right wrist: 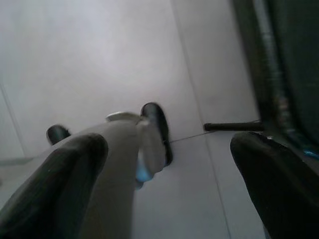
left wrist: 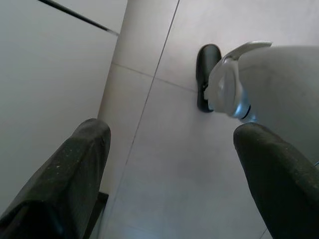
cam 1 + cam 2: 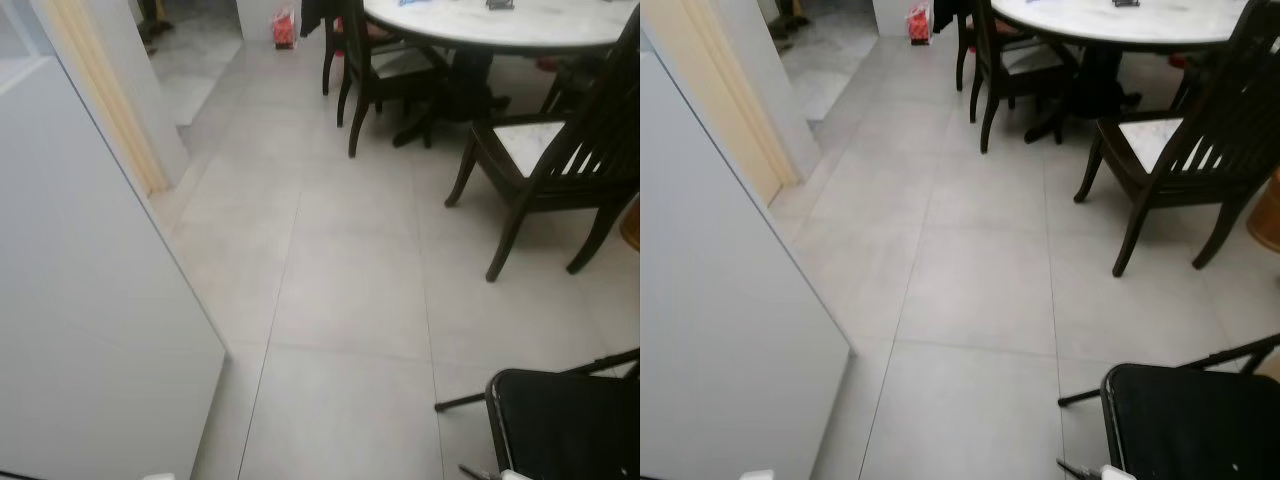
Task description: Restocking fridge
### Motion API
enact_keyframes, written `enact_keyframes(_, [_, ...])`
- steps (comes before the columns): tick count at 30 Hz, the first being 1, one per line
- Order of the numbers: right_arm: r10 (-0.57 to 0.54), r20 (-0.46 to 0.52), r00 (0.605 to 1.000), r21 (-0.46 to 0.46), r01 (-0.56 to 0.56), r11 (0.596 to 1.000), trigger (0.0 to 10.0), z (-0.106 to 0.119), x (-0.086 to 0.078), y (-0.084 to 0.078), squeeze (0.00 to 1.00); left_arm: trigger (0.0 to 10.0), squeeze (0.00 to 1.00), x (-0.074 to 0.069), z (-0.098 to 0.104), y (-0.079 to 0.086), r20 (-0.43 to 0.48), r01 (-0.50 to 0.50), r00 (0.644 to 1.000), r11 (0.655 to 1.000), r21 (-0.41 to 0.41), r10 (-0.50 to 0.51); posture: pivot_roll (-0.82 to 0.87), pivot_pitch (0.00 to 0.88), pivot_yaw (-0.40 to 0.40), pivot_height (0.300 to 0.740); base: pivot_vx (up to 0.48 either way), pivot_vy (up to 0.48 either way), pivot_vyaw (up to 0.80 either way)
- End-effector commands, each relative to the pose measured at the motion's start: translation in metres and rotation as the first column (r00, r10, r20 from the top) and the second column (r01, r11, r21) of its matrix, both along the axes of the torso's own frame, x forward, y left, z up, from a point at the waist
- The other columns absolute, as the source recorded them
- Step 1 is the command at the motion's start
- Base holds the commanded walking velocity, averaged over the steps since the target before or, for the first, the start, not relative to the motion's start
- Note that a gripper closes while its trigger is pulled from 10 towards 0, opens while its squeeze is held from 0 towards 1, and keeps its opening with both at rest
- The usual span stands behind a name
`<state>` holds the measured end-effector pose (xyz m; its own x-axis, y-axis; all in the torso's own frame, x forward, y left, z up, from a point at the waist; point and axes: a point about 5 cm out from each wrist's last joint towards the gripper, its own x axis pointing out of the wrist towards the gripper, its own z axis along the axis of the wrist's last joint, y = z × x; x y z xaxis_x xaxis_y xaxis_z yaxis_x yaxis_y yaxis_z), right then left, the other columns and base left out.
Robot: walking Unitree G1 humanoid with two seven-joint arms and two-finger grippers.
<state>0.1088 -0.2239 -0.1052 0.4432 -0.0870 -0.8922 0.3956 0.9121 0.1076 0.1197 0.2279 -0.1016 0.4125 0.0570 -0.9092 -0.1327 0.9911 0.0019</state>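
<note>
Left gripper (image 2: pixel 172 169): jaws spread wide, nothing between them, pointing down at the floor (image 2: pixel 179 164). Its two black fingers (image 2: pixel 65 184) sit at the lower left and lower right of the left wrist view. Between them, grey tile with grout lines. Robot's own silver leg (image 2: pixel 279 79) fills the upper right there, black foot (image 2: pixel 207 74) at top centre, planted on tile. A flat white panel, likely the fridge (image 2: pixel 50 74), takes the left side of that view, a thin dark seam crossing its top.

Right gripper (image 1: pixel 169 184): jaws also spread, empty, aimed at the floor. Fingers at lower left and lower right of the right wrist view. Silver leg and black foot (image 1: pixel 158 130) in the centre, second foot (image 1: pixel 57 133) at mid-left. A dark rod (image 1: pixel 232 126) lies across the tile at right centre, meeting a black frame along the right edge.

Head views: the white fridge side (image 3: pixel 80 300) occupies the left of frame, from a little below the top to the bottom edge, door state not visible. Cream door frame (image 3: pixel 105 100) behind it at upper left. Open grey tile runs through the middle. Black folding chair (image 3: pixel 565 425) at lower right, close to the robot, one thin leg sticking out left. Dark wooden chair (image 3: pixel 555 150) with pale seat at right centre, another dark chair (image 3: pixel 375 70) at top centre, both tucked near a round white-topped table (image 3: pixel 500 25) at the top right. Small red item (image 3: pixel 284 28) on the floor at the top, too blurred to identify
</note>
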Motion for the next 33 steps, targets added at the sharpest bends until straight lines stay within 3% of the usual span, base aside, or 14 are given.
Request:
enact_keyframes(1, [0.002, 0.005, 1.000, 0.015, -0.002, 1.000, 10.0, 0.000, 0.003, 0.004, 0.00, 10.0, 0.00, 0.003, 0.002, 0.003, 0.008, -0.009, 1.000, 1.000, 0.002, 0.009, 0.05, 0.092, 0.077, 0.740, 0.000, 0.000, 0.00])
enact_keyframes(10, [0.046, 0.005, 0.999, 0.001, -0.046, 0.999, 10.0, 0.001, 0.006, 0.002, 0.00, 10.0, 0.00, 0.006, 0.003, 0.003, 0.038, -0.022, 0.999, 1.000, 0.004, 0.022, 0.04, 0.086, 0.043, 0.740, 0.000, 0.000, 0.00])
enact_keyframes(15, [0.080, 0.050, 0.996, -0.040, -0.078, 0.996, 10.0, 0.006, 0.012, -0.006, 0.00, 10.0, 0.00, 0.013, 0.004, -0.005, 0.082, -0.006, 0.997, 1.000, -0.010, 0.007, 0.02, 0.078, 0.005, 0.740, 0.000, 0.000, 0.00])
enact_keyframes(26, [0.037, 0.083, 0.996, -0.049, -0.033, 0.998, 10.0, 0.009, 0.017, -0.014, 0.00, 10.0, 0.00, 0.019, 0.004, -0.015, 0.095, 0.043, 0.995, 0.999, -0.006, -0.042, 0.03, 0.048, 0.018, 0.740, 0.000, 0.000, 0.00])
enact_keyframes(30, [0.023, 0.080, 0.997, -0.038, -0.021, 0.999, 10.0, 0.009, 0.017, -0.013, 0.00, 10.0, 0.00, 0.020, 0.004, -0.016, 0.111, 0.018, 0.994, 1.000, -0.012, -0.017, 0.03, 0.029, 0.021, 0.740, 0.000, 0.000, 0.00])
enact_keyframes(33, [0.074, 0.061, 0.995, -0.063, -0.070, 0.996, 10.0, 0.009, 0.016, -0.014, 0.00, 10.0, 0.00, 0.019, 0.004, -0.016, 0.116, -0.007, 0.993, 1.000, -0.021, 0.010, 0.03, 0.020, 0.026, 0.740, 0.000, 0.000, 0.00])
